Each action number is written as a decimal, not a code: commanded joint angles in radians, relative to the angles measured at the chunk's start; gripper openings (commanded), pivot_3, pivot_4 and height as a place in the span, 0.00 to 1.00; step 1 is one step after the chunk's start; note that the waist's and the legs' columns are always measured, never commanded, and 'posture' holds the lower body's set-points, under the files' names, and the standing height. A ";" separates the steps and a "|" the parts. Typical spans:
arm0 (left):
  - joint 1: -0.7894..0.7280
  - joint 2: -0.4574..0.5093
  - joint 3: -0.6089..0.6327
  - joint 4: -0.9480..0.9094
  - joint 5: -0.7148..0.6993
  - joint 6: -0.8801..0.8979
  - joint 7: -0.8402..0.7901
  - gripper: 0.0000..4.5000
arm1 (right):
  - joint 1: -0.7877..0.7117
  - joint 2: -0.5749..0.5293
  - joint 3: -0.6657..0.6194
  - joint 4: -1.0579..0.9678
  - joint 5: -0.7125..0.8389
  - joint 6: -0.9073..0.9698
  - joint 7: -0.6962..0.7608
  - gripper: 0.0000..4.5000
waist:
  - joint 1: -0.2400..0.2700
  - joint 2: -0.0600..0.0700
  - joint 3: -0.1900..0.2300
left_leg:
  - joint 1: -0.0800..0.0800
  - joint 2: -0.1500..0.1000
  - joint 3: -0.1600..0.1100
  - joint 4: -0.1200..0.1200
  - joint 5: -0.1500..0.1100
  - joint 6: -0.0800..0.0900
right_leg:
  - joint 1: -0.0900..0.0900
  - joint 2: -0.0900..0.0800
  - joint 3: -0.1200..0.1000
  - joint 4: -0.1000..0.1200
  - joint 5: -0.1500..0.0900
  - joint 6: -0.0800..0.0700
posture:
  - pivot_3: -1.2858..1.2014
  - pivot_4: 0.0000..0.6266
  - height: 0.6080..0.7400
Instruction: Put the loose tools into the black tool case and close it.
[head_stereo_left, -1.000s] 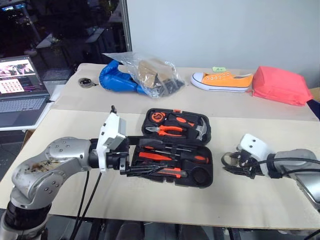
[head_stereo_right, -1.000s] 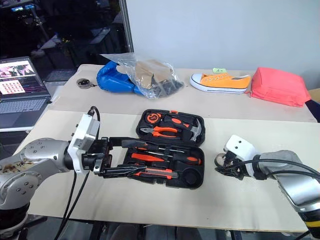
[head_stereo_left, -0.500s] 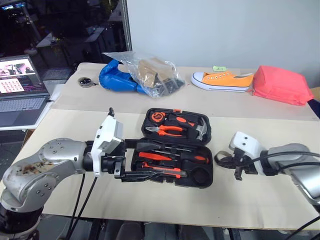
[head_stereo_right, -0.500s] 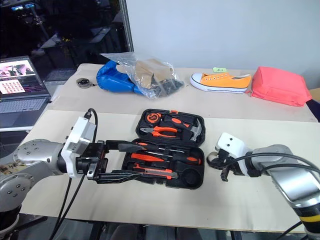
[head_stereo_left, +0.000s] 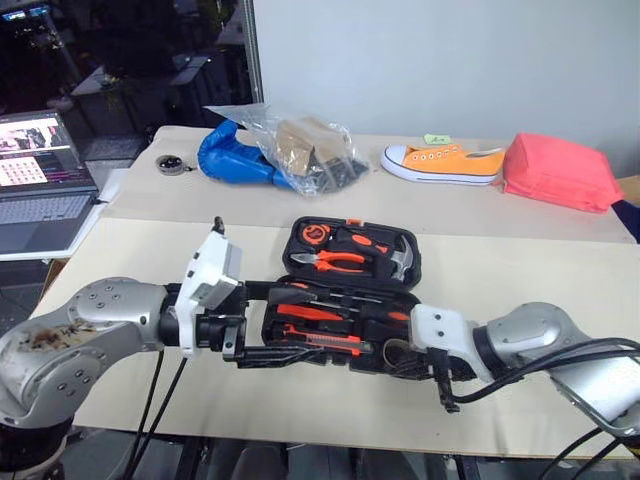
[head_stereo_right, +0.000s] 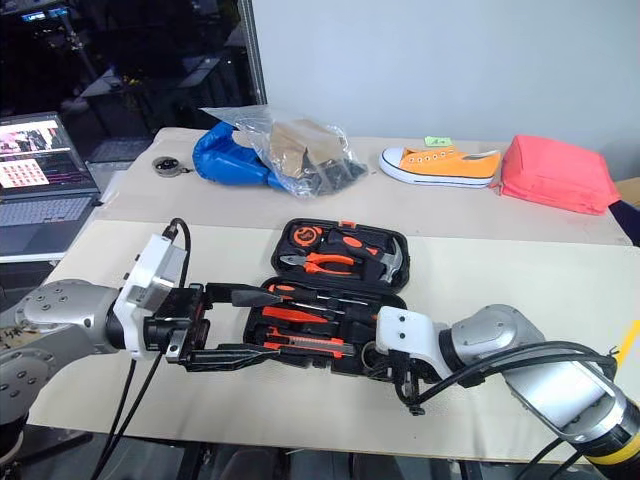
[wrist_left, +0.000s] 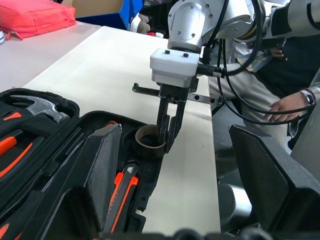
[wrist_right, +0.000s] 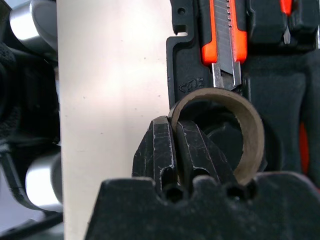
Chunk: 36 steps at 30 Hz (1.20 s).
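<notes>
The black tool case (head_stereo_left: 418, 266) lies open on the table. Its lid holds pliers, a hammer and a tape measure. Two screwdrivers (head_stereo_left: 340, 316) and the utility knife (wrist_right: 223, 30) lie in the front half's recesses. My right gripper (wrist_right: 172, 127) is shut on the wall of the grey-tan tape ring (wrist_right: 220, 97). It holds the tape ring (wrist_left: 145, 146) at the round recess in the case's front right corner. My left gripper (head_stereo_left: 305, 322) is open, with one finger on each side of the front half's left end and nothing gripped.
A laptop (head_stereo_left: 40, 170) sits at the far left. Along the back are a small round object (head_stereo_left: 172, 163), a blue bundle (head_stereo_left: 235, 155), a clear plastic bag (head_stereo_left: 305, 145), an orange shoe (head_stereo_left: 445, 160) and a pink pouch (head_stereo_left: 560, 170). A person's hand (wrist_left: 290, 102) is beyond the table edge.
My right gripper closed on the tape ring and carried it left, from the table beside the case to the case's front right corner. The left gripper stayed put.
</notes>
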 joint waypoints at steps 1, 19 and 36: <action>-0.008 0.016 0.036 -0.023 -0.031 -0.005 0.019 0.81 | -0.006 0.021 0.047 0.087 -0.074 0.003 -0.029 0.00 | 0.001 -0.002 -0.001 | 0.001 0.000 0.000 0.000 0.000 0.000 | 0.001 0.000 0.000 0.000 0.000 0.000 | 0.52 0.24 1.00; 0.056 0.006 0.075 0.044 -0.043 0.004 0.097 0.81 | 0.007 0.091 -0.131 0.072 0.054 0.005 0.001 0.45 | 0.001 -0.002 0.000 | -0.001 0.000 0.002 -0.001 0.001 0.000 | -0.002 0.001 0.000 0.000 0.001 -0.001 | 0.52 0.24 1.00; -0.563 -0.282 -0.190 0.870 0.267 0.326 0.571 0.81 | -0.462 0.385 -0.366 0.559 0.135 0.554 -0.530 0.45 | 0.002 -0.001 0.001 | -0.003 -0.003 -0.002 -0.001 0.004 0.000 | -0.003 0.003 -0.001 0.001 0.008 -0.007 | 0.52 0.24 1.00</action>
